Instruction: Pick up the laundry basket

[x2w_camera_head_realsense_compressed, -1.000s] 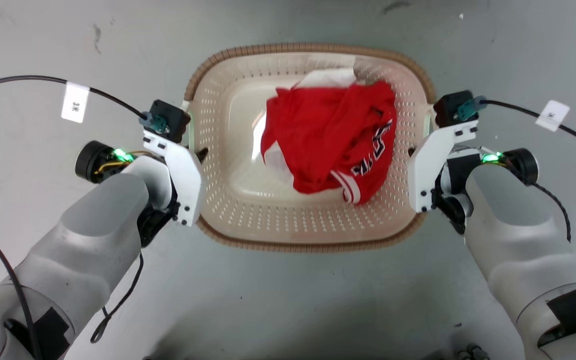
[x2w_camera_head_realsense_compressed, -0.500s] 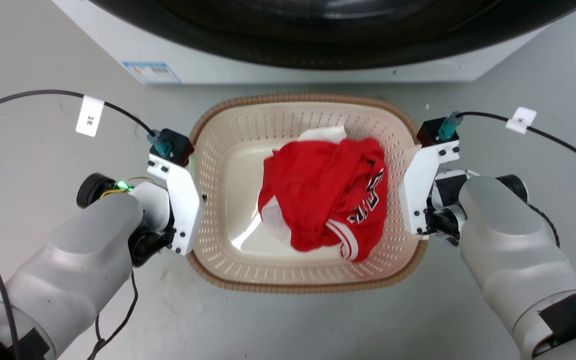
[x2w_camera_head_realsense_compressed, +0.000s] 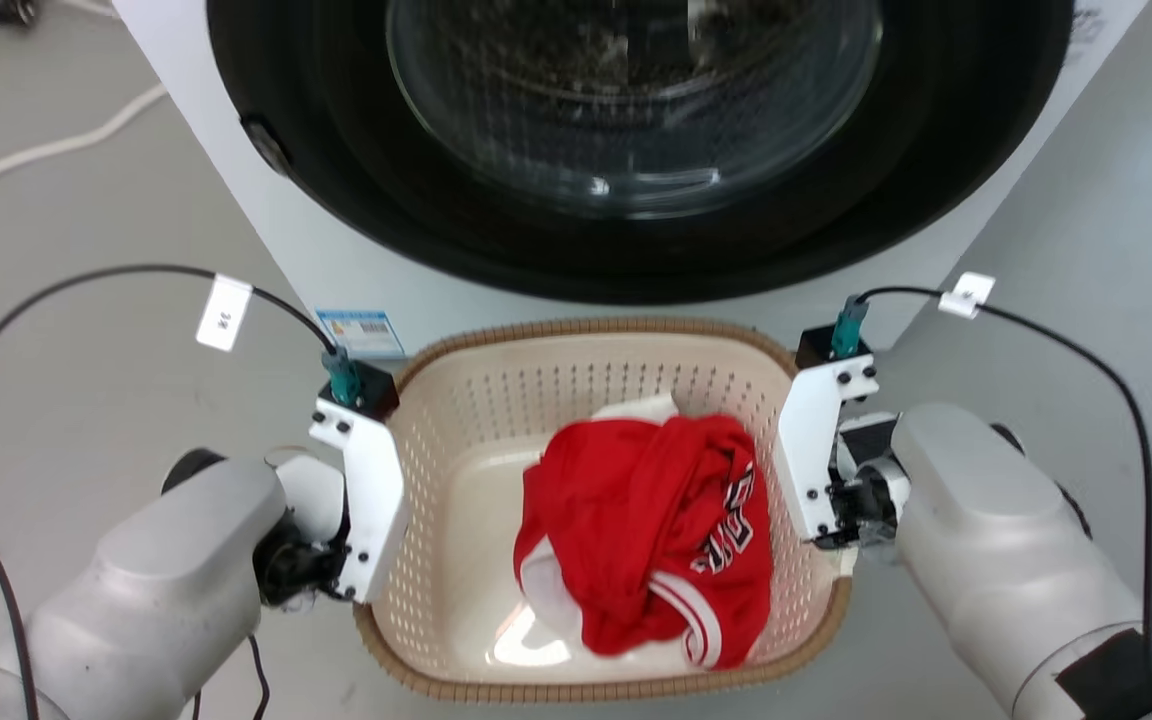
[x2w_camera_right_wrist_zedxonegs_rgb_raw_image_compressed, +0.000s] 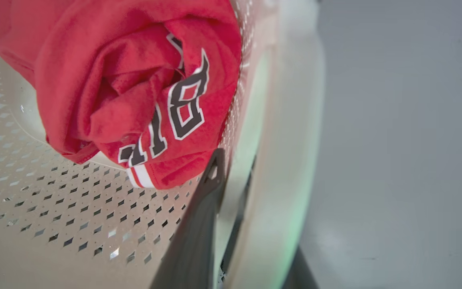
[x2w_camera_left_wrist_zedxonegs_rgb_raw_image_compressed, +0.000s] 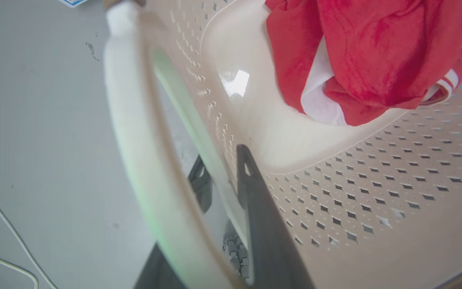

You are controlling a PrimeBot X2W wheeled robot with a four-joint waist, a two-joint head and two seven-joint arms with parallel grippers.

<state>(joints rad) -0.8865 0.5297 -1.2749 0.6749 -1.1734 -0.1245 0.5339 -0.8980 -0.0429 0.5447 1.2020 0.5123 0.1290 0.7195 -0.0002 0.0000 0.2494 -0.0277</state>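
Observation:
The laundry basket (x2w_camera_head_realsense_compressed: 586, 328), cream with perforated walls and a brown woven-look rim, hangs between my two arms in front of the washing machine. A crumpled red jersey (x2w_camera_head_realsense_compressed: 636, 520) lies inside it. My left gripper (x2w_camera_head_realsense_compressed: 376, 520) is shut on the basket's left wall: in the left wrist view (x2w_camera_left_wrist_zedxonegs_rgb_raw_image_compressed: 223, 176) one dark finger lies inside the wall and the other outside, under the white handle (x2w_camera_left_wrist_zedxonegs_rgb_raw_image_compressed: 134, 140). My right gripper (x2w_camera_head_realsense_compressed: 816, 490) clamps the right wall the same way (x2w_camera_right_wrist_zedxonegs_rgb_raw_image_compressed: 231, 176), beside the jersey (x2w_camera_right_wrist_zedxonegs_rgb_raw_image_compressed: 114, 80).
A white front-loading washing machine (x2w_camera_head_realsense_compressed: 356, 270) with a round dark door (x2w_camera_head_realsense_compressed: 636, 120) stands just beyond the basket's far rim. Black cables with white tags (x2w_camera_head_realsense_compressed: 224, 312) arc from both wrists. Grey floor (x2w_camera_head_realsense_compressed: 86, 220) spreads on both sides, with white cords at the far left.
The head camera has tilted up, so the washing machine's door now takes up the top of the view. Both grippers keep their hold on the basket, which sits lower in the picture.

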